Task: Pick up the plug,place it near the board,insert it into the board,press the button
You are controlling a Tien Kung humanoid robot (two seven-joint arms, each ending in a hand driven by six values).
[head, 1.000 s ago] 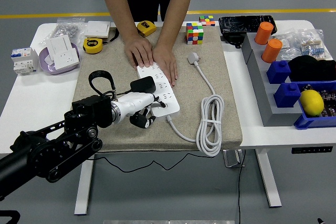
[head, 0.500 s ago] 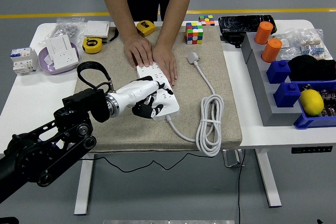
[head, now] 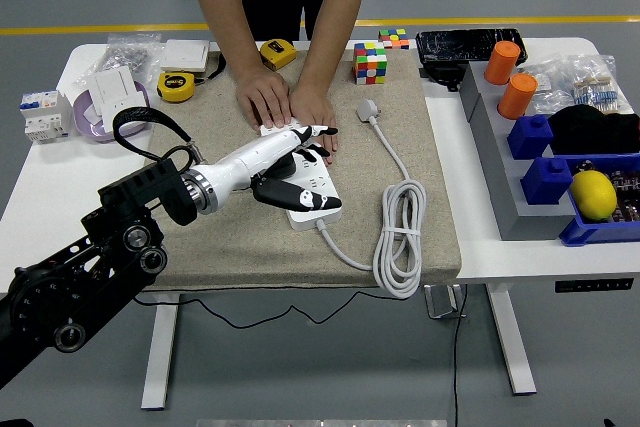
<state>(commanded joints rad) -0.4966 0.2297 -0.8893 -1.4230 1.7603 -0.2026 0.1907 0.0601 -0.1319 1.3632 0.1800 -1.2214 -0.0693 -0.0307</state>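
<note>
Reaching over the board (head: pixel 312 190), our left hand (head: pixel 290 162) spreads its fingers (head: pixel 322 131) while a person's hands (head: pixel 290 107) steady it.

board (head: pixel 305 187) far end: person's hands (head: pixel 290 107) block | right side: seemingly free

Left arm (head: pixel 100 257): black jointed links, silver wrist ring, white hand (head: pixel 270 162) (black-tipped fingers (head: pixel 318 201)), looped black cable.

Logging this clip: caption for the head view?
Left hand reaches over white power strip steadied by person's hands.
</note>
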